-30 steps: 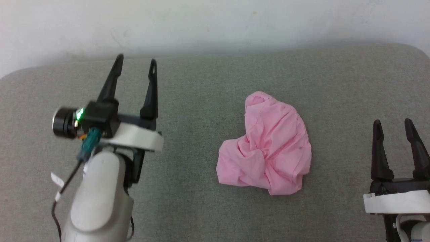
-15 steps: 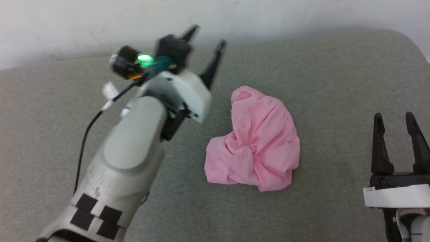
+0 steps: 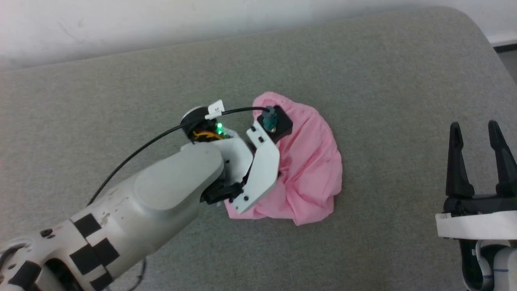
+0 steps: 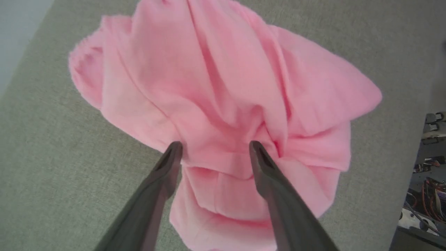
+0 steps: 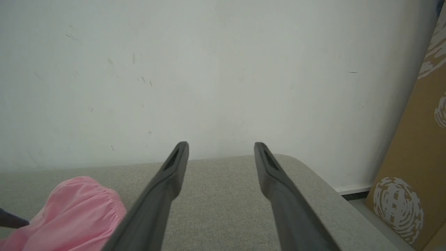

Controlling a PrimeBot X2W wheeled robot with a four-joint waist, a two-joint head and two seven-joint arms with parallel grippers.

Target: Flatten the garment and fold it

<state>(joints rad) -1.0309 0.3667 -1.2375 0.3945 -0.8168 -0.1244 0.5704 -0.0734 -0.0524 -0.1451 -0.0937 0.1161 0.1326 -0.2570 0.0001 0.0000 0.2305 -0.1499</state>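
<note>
The garment (image 3: 311, 169) is a bright pink crumpled heap in the middle of the grey cushioned surface (image 3: 363, 72). My left arm reaches over it from the left, and its wrist body hides the heap's left part in the head view. In the left wrist view my left gripper (image 4: 214, 148) is open, its two fingertips spread just above the garment (image 4: 223, 90) near a bunched fold, with nothing pinched between them. My right gripper (image 3: 474, 131) stands open at the right edge, well apart from the garment. The right wrist view shows the right gripper (image 5: 219, 148) and the garment's gathered edge (image 5: 80, 212).
A white wall (image 3: 161, 20) runs behind the grey surface. The surface's rounded right corner (image 5: 313, 174) drops to the floor, where a brown patterned cardboard panel (image 5: 418, 157) leans. Cables and equipment (image 4: 425, 195) show past the surface's edge in the left wrist view.
My left arm has swung right and down from the far left of the surface to over the garment. The camera has also shifted, so the whole scene sits higher and a little to the left. The right gripper stays put.
</note>
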